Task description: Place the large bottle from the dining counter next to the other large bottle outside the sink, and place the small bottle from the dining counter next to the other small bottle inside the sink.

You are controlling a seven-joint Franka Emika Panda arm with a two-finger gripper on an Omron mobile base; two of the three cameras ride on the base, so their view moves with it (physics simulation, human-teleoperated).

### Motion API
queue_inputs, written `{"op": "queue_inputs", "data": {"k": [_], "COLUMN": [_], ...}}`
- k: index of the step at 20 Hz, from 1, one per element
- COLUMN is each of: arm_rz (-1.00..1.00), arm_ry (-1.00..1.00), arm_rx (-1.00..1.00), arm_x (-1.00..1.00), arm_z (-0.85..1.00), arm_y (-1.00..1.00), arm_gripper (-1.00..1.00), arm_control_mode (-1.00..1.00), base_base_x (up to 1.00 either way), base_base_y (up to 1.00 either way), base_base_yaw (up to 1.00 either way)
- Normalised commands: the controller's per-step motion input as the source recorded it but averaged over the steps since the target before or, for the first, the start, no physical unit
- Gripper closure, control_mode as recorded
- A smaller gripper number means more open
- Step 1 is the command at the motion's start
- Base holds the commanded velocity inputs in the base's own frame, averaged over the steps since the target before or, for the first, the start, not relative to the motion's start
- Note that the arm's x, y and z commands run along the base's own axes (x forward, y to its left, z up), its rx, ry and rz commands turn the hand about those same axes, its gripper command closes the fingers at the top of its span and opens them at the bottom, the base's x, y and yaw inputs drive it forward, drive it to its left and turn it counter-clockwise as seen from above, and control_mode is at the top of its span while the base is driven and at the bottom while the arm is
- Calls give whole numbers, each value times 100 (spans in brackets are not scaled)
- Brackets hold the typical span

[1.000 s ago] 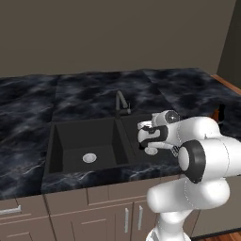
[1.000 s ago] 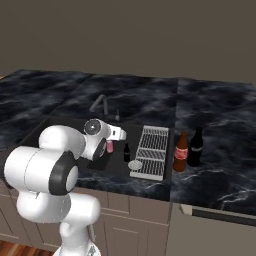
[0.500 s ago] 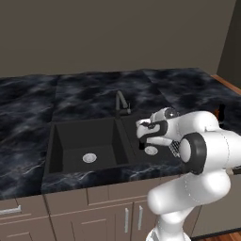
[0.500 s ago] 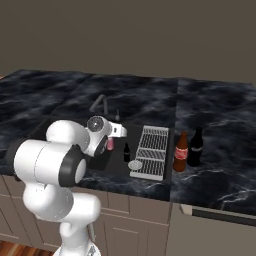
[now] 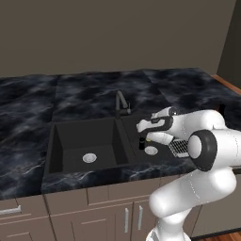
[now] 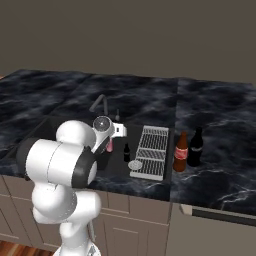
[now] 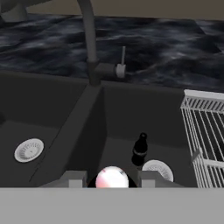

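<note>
My gripper is shut on the small pink bottle and holds it over the right basin of the black sink. The pink bottle's rounded top shows between my fingertips. The other small bottle, tiny and dark, stands upright on the basin floor just ahead of it, beside the silver drain. On the counter right of the sink, the brown red-labelled large bottle stands next to the other large bottle, which is all black. The dining counter is out of view.
A dark curved faucet rises behind the divider between the basins. A white wire rack lies across the sink's right edge, between the basin and the two tall bottles. The left basin has its own drain.
The arm's elbow has swung up and to the right. The hand with the pink bottle has stayed almost in place over the right basin.
</note>
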Motion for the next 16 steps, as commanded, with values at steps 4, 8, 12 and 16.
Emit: {"op": "queue_inputs", "data": {"k": [4, 8, 12, 16], "arm_rz": [7, 4, 9, 15], "arm_ry": [8, 6, 4, 3], "arm_rx": [-9, -8, -8, -5], "arm_x": [7, 9, 17, 18], "arm_z": [-13, -3, 0, 0], "arm_y": [0, 0, 0, 0], "arm_gripper": [100, 100, 100, 100], "arm_control_mode": [-100, -100, -100, -100], "base_base_x": [0, 0, 0, 0], "base_base_y": [0, 0, 0, 0], "base_base_yaw": [0, 0, 0, 0]}}
